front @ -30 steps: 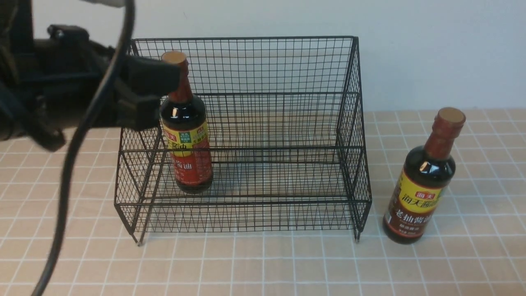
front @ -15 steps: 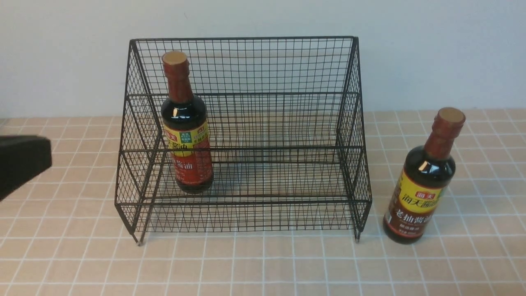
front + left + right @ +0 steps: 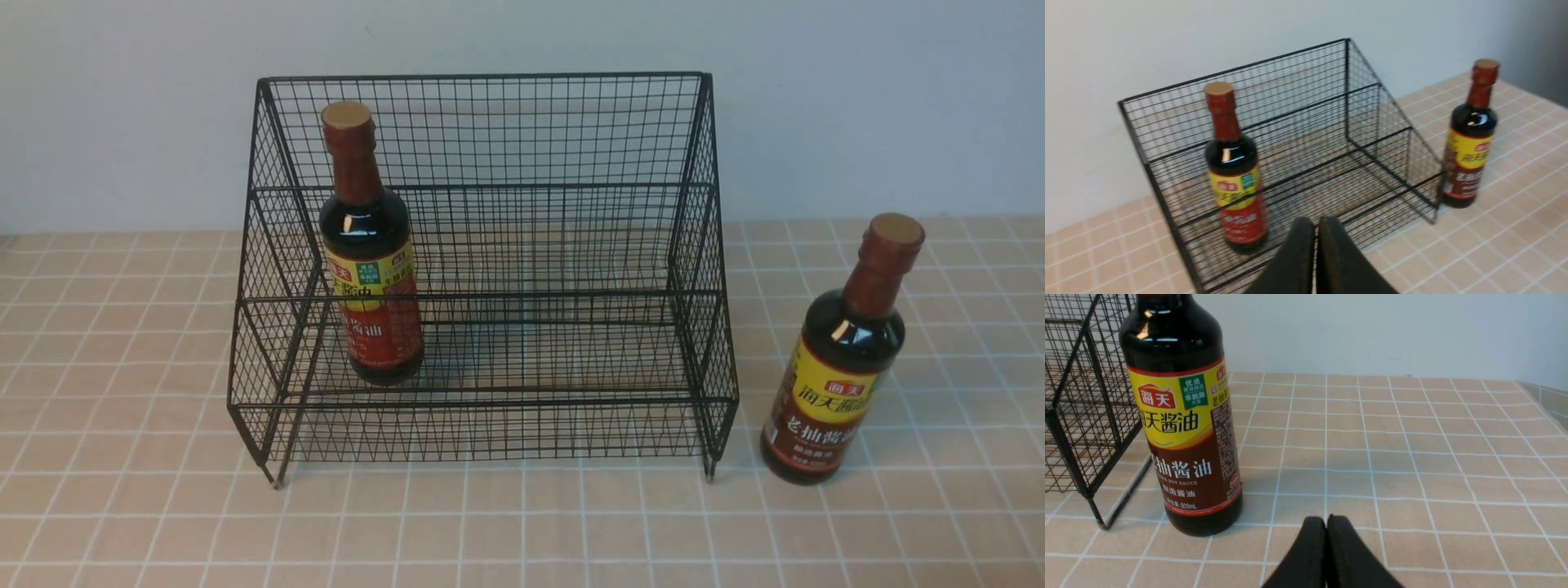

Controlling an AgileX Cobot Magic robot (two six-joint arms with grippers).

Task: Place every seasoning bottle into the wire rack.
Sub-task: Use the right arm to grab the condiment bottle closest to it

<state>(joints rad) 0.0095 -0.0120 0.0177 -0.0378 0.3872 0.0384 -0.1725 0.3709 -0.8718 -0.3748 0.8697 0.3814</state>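
The red-label bottle stands upright inside the rack, on its lower tier near the left side wall. The brown-label bottle stands upright on the tiled surface, just beside the rack's right front foot and outside it. The left hand is closed and empty, hanging in front of the rack. The right hand is also closed and empty, low over the surface near the brown-label bottle, apart from it.

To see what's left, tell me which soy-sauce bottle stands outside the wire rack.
The yellow-and-brown-labelled soy-sauce bottle, on the tiled table right of the wire rack. The yellow-and-red-labelled bottle stands inside it, near its left side.
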